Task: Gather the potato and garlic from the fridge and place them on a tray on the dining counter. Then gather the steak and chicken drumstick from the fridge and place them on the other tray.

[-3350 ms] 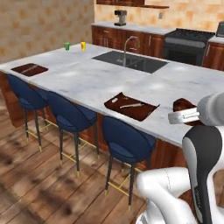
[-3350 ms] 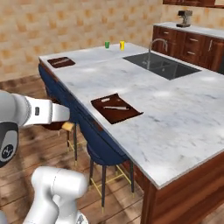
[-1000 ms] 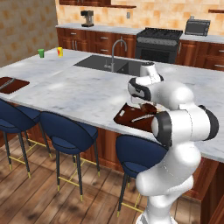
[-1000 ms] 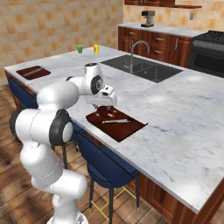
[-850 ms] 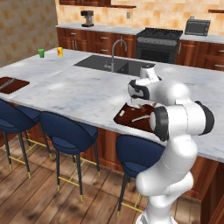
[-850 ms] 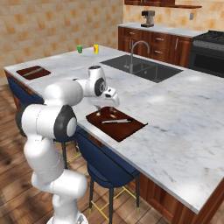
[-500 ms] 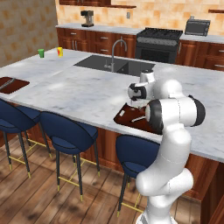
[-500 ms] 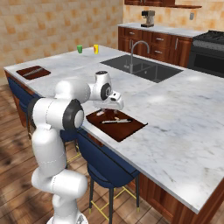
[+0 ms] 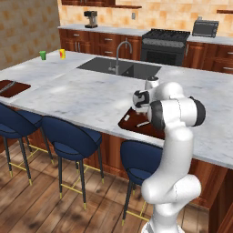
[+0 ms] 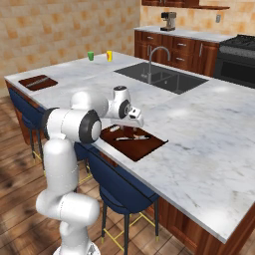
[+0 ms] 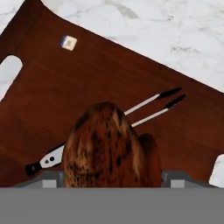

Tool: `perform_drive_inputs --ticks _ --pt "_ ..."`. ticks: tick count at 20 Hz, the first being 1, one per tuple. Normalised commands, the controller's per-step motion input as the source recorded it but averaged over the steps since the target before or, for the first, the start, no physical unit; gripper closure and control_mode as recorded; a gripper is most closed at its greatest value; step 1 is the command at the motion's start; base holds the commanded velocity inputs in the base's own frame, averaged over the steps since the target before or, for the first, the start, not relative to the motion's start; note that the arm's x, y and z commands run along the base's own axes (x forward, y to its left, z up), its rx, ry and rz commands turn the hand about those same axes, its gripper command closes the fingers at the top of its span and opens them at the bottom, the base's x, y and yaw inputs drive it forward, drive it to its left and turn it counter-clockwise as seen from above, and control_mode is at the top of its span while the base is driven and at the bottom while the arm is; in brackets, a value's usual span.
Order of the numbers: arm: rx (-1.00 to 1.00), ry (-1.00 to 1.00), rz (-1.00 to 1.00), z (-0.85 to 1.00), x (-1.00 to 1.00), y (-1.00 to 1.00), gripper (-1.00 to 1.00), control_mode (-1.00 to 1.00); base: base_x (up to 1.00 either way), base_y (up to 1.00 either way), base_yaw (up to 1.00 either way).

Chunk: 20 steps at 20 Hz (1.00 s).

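The spread gripper (image 11: 113, 173) holds a chicken drumstick over the tray (image 11: 87, 83) and tongs (image 11: 148, 107), lower centre.

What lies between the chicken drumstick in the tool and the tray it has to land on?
A pair of tongs lies on the tray, and it seems to run partly beneath the chicken drumstick. Nothing else visible is in the way.
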Motion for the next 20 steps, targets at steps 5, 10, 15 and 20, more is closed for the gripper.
perform_drive_inputs --ticks 5,10,15,20 --pt "0.00 -0.10 0.00 0.11 -0.04 -0.01 -1.00 -1.00 0.00 0.00 0.00" --pt "0.00 -0.08 0.00 0.26 -0.18 0.00 -1.00 -1.00 0.00 0.00 0.00" --pt "0.00 -0.03 -0.01 0.48 -0.48 -0.10 -1.00 -1.00 0.00 0.00 0.00" --pt "-0.01 -0.21 0.09 0.42 -1.00 -0.04 -1.00 -1.00 0.00 0.00 0.00"
